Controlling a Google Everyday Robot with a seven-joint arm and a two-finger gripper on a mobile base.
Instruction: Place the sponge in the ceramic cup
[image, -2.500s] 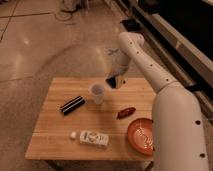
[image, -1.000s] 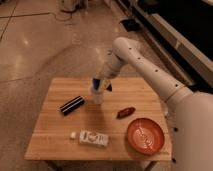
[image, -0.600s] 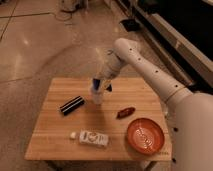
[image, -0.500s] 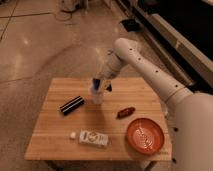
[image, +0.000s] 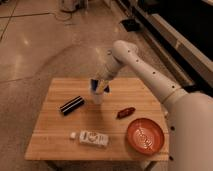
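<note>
The white ceramic cup (image: 97, 97) stands upright near the middle of the wooden table (image: 55, 135). My gripper (image: 99, 87) hangs directly over the cup's mouth, pointing down. It is shut on the small bright-blue sponge (image: 94, 85). The sponge sits at the cup's rim, and the fingers hide its lower part. My white arm reaches in from the right.
A black striped bar (image: 71, 105) lies left of the cup. A dark red oblong item (image: 125, 112) lies to its right. A white bottle (image: 93, 138) lies on its side near the front edge. An orange-red bowl (image: 144, 136) sits at the front right corner.
The gripper moved left from beside the cup to above it. Over the last second it has moved slowly over the cup.
</note>
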